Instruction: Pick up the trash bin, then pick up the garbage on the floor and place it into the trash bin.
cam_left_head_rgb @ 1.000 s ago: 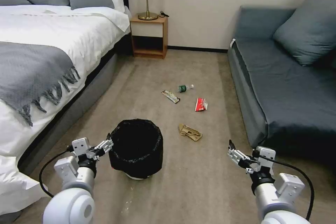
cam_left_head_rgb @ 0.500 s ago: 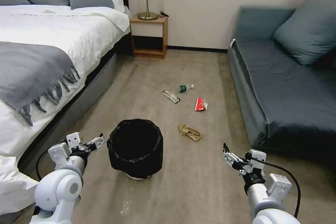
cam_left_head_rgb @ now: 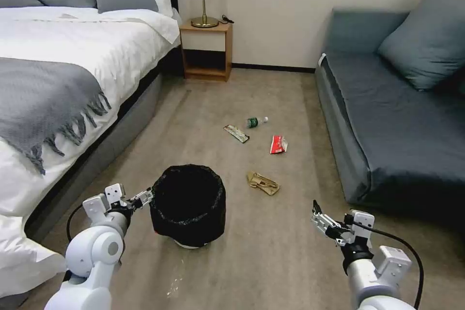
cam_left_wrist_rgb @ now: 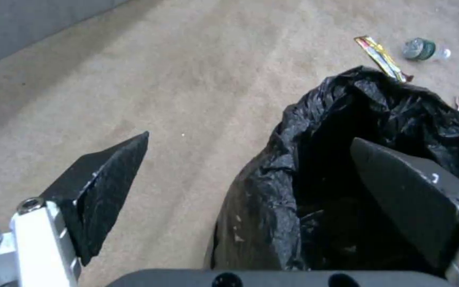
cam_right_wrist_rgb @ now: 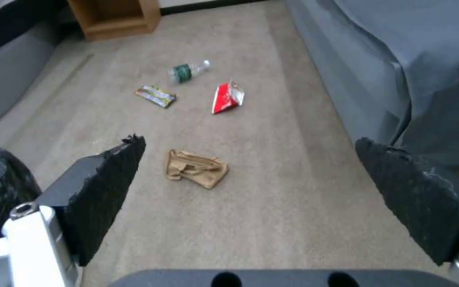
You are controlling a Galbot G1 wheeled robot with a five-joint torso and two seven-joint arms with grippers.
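The trash bin (cam_left_head_rgb: 188, 203), lined with a black bag, stands upright on the floor (cam_left_head_rgb: 271, 242). My left gripper (cam_left_head_rgb: 143, 197) is open at the bin's left rim. In the left wrist view the left gripper (cam_left_wrist_rgb: 249, 138) straddles the bagged rim (cam_left_wrist_rgb: 288, 159), one finger over the inside and one outside. My right gripper (cam_left_head_rgb: 319, 215) hangs open above bare carpet to the bin's right, holding nothing. Garbage lies beyond the bin: a tan paper (cam_left_head_rgb: 263, 183) (cam_right_wrist_rgb: 195, 169), a red-and-white wrapper (cam_left_head_rgb: 278, 145) (cam_right_wrist_rgb: 227, 97), a yellow-black wrapper (cam_left_head_rgb: 236, 133) (cam_right_wrist_rgb: 155, 95) and a bottle (cam_left_head_rgb: 255, 121) (cam_right_wrist_rgb: 187, 71).
A bed (cam_left_head_rgb: 58, 82) with a grey throw runs along the left. A blue-grey sofa (cam_left_head_rgb: 397, 121) lines the right. A wooden nightstand (cam_left_head_rgb: 206, 51) with a lamp stands at the far wall. Open carpet lies between bed and sofa.
The left gripper drew back to the left from the bin, then came back to its rim. The right gripper shifted slightly lower. Bin and garbage have not moved.
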